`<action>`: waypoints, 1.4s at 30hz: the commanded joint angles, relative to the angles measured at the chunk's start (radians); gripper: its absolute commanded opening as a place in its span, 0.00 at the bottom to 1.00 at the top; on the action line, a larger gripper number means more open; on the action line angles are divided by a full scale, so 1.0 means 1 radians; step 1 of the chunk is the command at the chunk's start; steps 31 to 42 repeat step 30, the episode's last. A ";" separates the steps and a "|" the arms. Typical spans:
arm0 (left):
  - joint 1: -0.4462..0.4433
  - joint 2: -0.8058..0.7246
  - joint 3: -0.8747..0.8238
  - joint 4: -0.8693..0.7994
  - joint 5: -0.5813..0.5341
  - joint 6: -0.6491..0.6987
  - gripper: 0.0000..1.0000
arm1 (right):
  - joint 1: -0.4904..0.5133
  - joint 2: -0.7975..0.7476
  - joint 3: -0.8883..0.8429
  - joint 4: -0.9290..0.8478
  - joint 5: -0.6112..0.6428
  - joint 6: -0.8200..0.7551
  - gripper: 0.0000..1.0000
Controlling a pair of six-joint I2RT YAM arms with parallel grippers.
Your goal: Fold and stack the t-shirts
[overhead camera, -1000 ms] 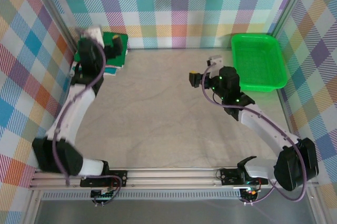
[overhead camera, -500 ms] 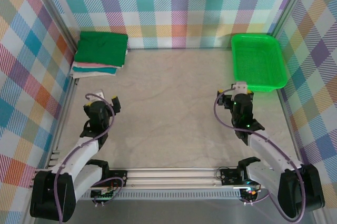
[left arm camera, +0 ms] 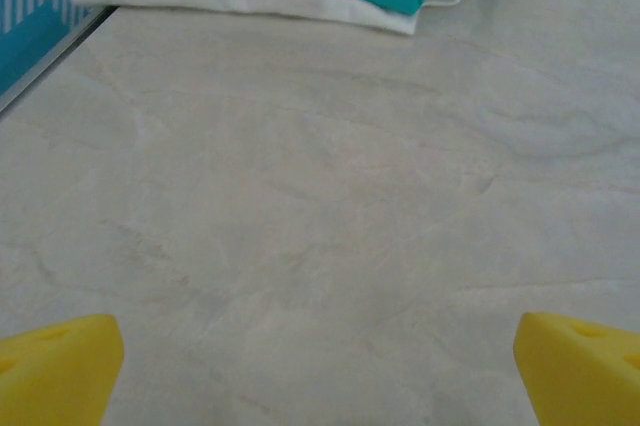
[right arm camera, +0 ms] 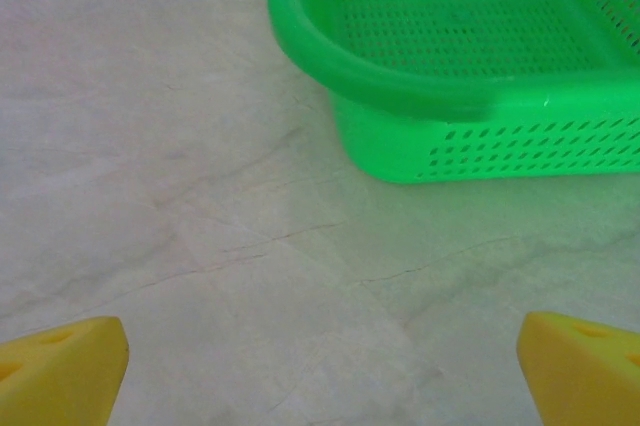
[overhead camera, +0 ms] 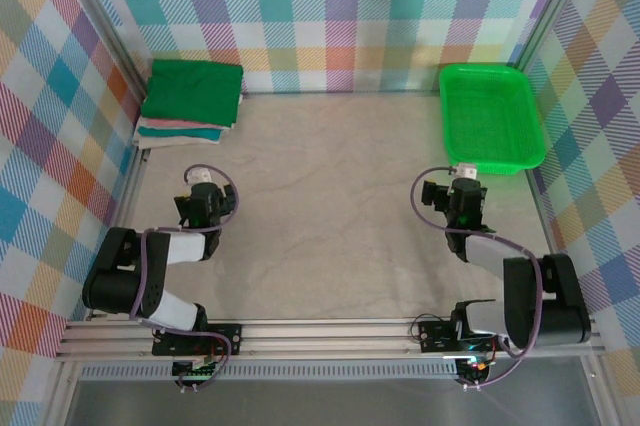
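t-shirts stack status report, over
Left gripper open, empty, over table. Right gripper open, empty, facing green basket. T-shirts folded, stacked far left corner, dark green shirt on top. Basket far right, apart from stack.

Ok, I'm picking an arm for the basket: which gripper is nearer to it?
Right. The right gripper is just short of the basket, open and facing its near wall. The left gripper is across the table, on the near side of the shirt stack.
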State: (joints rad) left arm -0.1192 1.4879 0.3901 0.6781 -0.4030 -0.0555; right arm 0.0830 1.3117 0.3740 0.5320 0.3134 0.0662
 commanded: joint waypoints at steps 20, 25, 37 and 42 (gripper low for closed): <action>0.049 0.078 0.030 0.132 0.292 0.077 1.00 | -0.071 0.228 0.030 0.325 -0.301 -0.051 1.00; 0.050 0.077 0.033 0.127 0.292 0.078 1.00 | -0.073 0.228 0.037 0.307 -0.313 -0.054 1.00; 0.050 0.071 0.013 0.153 0.291 0.080 1.00 | -0.074 0.224 0.032 0.313 -0.313 -0.055 1.00; 0.050 0.071 0.013 0.153 0.291 0.080 1.00 | -0.074 0.224 0.032 0.313 -0.313 -0.055 1.00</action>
